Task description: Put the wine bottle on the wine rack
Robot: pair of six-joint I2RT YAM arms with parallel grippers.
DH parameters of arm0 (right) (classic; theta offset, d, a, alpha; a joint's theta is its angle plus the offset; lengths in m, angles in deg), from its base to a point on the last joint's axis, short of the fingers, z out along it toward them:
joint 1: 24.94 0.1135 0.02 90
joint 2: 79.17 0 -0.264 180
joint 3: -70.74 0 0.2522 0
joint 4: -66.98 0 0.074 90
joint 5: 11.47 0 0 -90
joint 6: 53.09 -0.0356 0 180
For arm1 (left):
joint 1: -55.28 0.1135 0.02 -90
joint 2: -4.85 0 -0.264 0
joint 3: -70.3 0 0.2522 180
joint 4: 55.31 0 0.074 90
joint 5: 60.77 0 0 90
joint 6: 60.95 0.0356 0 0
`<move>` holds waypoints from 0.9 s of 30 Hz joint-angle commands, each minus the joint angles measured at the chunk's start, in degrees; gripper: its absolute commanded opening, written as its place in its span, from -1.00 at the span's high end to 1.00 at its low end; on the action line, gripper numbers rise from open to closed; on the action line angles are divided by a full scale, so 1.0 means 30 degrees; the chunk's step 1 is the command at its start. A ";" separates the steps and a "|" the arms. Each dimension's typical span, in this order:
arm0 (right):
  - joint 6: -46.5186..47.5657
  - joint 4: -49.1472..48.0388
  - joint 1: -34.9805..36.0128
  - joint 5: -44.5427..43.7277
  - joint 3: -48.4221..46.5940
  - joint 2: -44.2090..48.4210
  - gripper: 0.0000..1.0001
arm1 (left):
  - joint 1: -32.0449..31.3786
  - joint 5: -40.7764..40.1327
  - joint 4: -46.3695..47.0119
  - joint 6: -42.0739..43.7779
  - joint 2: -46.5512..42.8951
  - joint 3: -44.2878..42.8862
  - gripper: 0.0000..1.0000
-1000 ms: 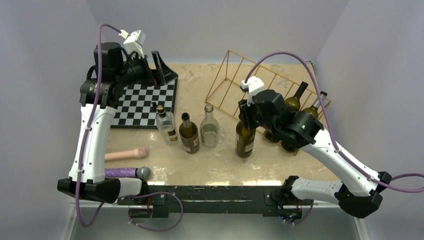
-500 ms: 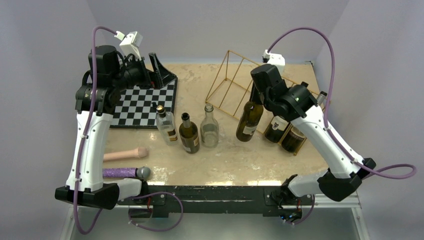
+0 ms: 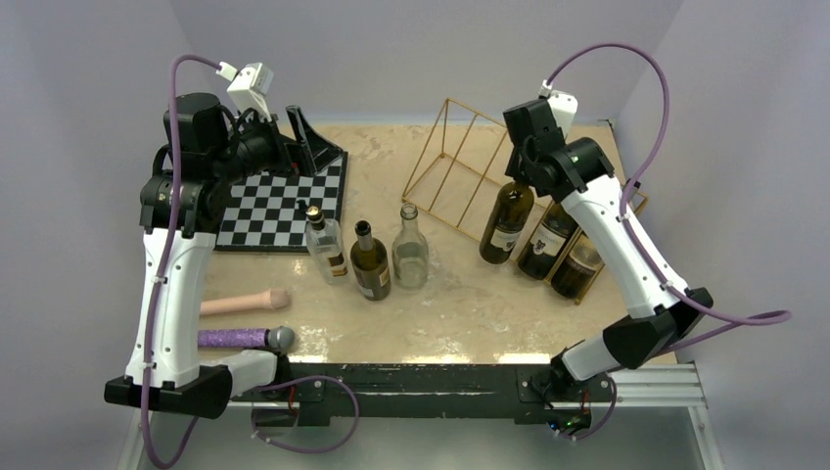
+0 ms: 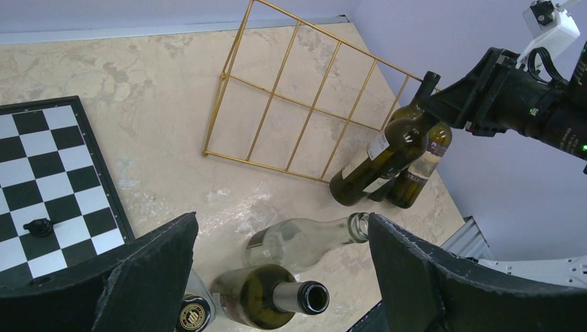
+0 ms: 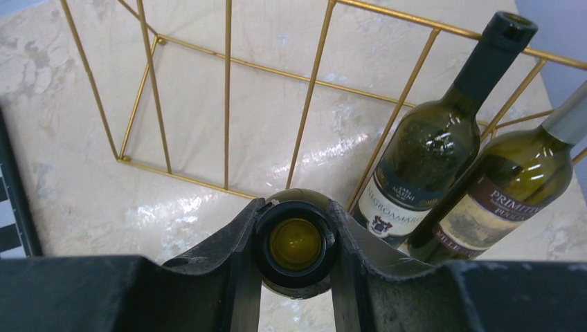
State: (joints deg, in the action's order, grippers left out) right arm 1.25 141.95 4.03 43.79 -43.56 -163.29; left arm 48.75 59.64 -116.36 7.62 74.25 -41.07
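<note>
**Wine bottle at rack, seating pending**

Top view: the right end effector (image 3: pixel 518 176) is clamped on the neck of the wine bottle (image 3: pixel 507 223). The bottle hangs tilted at the wine rack (image 3: pixel 426 147), just beside two racked bottles (image 3: pixel 550 237).

Left wrist view: the left end effector (image 4: pixel 280 228) stands apart and empty.

Right wrist view: with a neck-only grip, the body may swing into a neighbour or a bar and shift the wire frame. Labels partly read "PRIMITI…" and "…GROAMARO".

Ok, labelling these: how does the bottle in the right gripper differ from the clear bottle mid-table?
The held bottle is dark green, the clear bottle colourless. The held bottle is tilted, gripped at the neck by the right gripper; the clear bottle stands upright, untouched. Both uncorked.
</note>
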 commanded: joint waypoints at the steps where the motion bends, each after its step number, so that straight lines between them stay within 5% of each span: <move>1: 0.0370 -0.2006 -0.0540 -0.0194 -0.1872 -0.0534 1.00 | -0.0081 0.0173 0.0497 0.0261 -0.0417 -0.0086 -0.92; 27: 0.0241 -0.3243 -0.3374 0.1585 -0.0652 -0.2784 1.00 | -0.0081 -0.0002 0.0243 0.0201 -0.0152 -0.0046 -0.93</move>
State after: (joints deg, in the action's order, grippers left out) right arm 3.39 138.54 -5.43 47.81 -45.19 -171.50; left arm 48.75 59.60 -116.56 7.62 73.60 -41.04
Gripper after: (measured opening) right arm 0.366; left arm 0.962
